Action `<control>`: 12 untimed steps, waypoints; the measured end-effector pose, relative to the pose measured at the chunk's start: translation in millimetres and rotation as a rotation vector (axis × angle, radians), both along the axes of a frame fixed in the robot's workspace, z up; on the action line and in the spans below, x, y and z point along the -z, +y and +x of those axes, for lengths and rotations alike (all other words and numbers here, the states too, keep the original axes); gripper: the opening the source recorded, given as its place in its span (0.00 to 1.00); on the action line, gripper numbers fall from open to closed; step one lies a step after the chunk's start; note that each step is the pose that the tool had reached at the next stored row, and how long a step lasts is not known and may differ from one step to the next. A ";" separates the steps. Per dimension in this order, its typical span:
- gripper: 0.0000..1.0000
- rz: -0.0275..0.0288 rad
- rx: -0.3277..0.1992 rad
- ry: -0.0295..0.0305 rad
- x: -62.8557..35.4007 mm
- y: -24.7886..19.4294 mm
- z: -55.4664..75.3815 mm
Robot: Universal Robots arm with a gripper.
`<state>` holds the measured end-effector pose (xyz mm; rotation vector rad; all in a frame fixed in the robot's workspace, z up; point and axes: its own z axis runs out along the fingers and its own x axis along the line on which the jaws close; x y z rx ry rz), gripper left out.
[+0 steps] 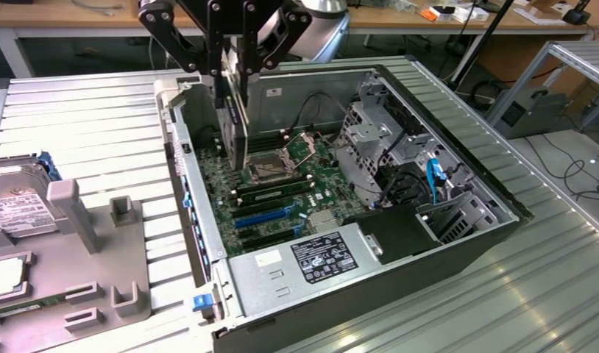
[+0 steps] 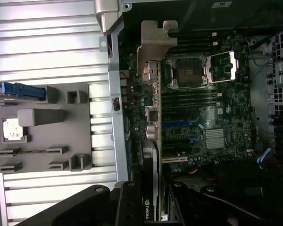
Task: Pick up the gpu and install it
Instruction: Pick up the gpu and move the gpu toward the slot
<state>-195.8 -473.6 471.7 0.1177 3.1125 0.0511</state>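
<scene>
Claw (image 1: 229, 68) is pinching the graphics card (image 1: 234, 125) by its upper part. The card hangs on edge, long side pointing down into the open computer case (image 1: 496, 213). Jaws are pressed against both faces with the card between them.

Position: the card is over the far end of the motherboard (image 1: 299, 165), close along the case wall on the exterior view's left, about level with the processor socket (image 1: 270, 168). Its lower end is still well above the board.

Wrist view: graphics card (image 2: 151, 188) seen edge-on, its silver bracket (image 2: 153, 52) running beside the case wall. The blue slots (image 1: 263, 215) sit toward the case's near corner, apart from the card.

Risks, my judgement:
- The bracket tab could snag the wall's lip if I drift toward it.
- The bottom edge could scrape the open socket or the memory stick (image 1: 277, 193) if lowered off-line.
- My grip is high on a thin card, so a sideways knock could swing it in the jaws.
</scene>
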 end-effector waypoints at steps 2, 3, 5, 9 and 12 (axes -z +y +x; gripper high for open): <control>0.27 0.0001 0.000 0.0000 0.0 0.0 5.1; 0.27 0.0000 0.000 0.0000 0.0 0.0 7.0; 0.27 0.0001 0.000 -0.0001 0.1 0.0 11.4; 0.27 0.0000 0.000 0.0000 0.0 0.0 21.8; 0.27 0.0000 0.000 0.0000 0.0 0.0 29.4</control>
